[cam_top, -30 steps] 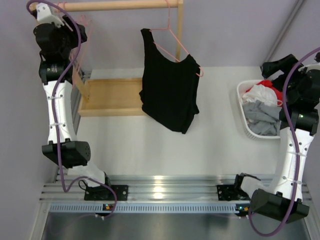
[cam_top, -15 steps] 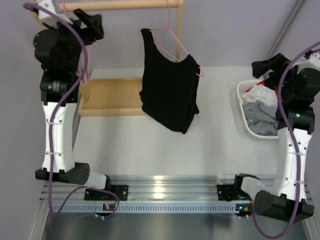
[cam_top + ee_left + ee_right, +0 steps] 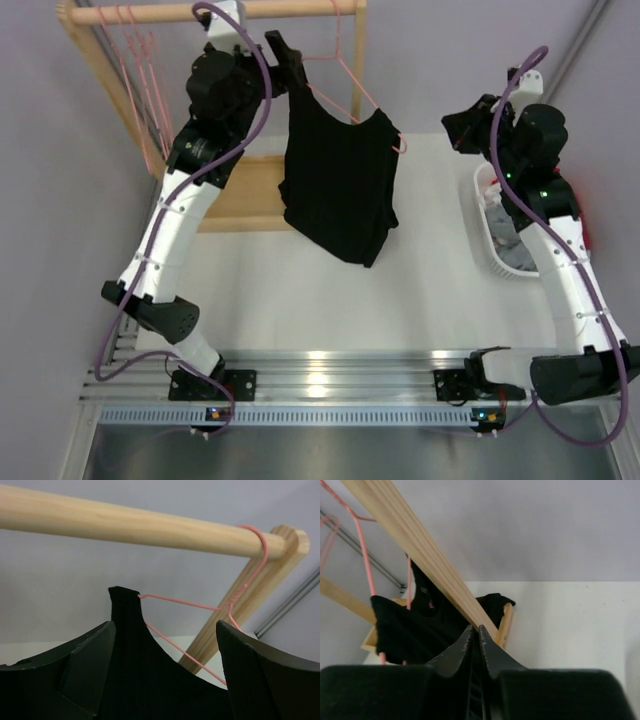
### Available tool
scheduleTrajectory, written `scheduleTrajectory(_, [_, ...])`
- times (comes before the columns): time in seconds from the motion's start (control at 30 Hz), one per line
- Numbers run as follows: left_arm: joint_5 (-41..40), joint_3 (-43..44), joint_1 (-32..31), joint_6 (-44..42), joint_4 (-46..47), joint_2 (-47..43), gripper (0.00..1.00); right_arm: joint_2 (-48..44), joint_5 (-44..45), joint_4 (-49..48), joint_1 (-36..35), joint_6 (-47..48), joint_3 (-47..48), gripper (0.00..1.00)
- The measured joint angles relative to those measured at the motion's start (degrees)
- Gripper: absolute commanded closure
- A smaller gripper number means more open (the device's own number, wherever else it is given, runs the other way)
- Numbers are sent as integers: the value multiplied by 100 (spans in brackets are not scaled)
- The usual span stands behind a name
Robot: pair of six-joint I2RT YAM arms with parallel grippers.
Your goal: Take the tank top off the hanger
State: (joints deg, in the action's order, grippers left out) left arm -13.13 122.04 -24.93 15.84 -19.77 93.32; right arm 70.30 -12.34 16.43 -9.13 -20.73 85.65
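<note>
A black tank top (image 3: 340, 190) hangs on a pink wire hanger (image 3: 350, 90) hooked over the wooden rod (image 3: 300, 10). My left gripper (image 3: 284, 58) is up at the tank top's left strap. In the left wrist view this gripper (image 3: 164, 627) is open, with the strap (image 3: 125, 625) and the hanger wire (image 3: 190, 603) between its fingers (image 3: 260, 675), untouched. My right gripper (image 3: 456, 128) hovers right of the hanger's right end, apart from it. Seen from the right wrist, it (image 3: 476, 628) is shut with nothing in it, and the tank top (image 3: 415, 630) lies beyond.
A white basket (image 3: 487, 240) of clothes stands at the right, under my right arm. Several spare pink hangers (image 3: 135, 60) hang at the rod's left end. The rack's wooden base (image 3: 240, 200) lies behind the tank top, and its upright post (image 3: 430, 555) crosses the right wrist view.
My left arm swung from the rack's far left end to the tank top's left strap and opened wider. My right arm moved left from over the basket and shut its jaws.
</note>
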Motion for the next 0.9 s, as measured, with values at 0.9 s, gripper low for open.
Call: scheduleTrajectory(0.9, [-168,562,-708,-50,138,1008,3,1388,1381,-675,-2000,372,341,100])
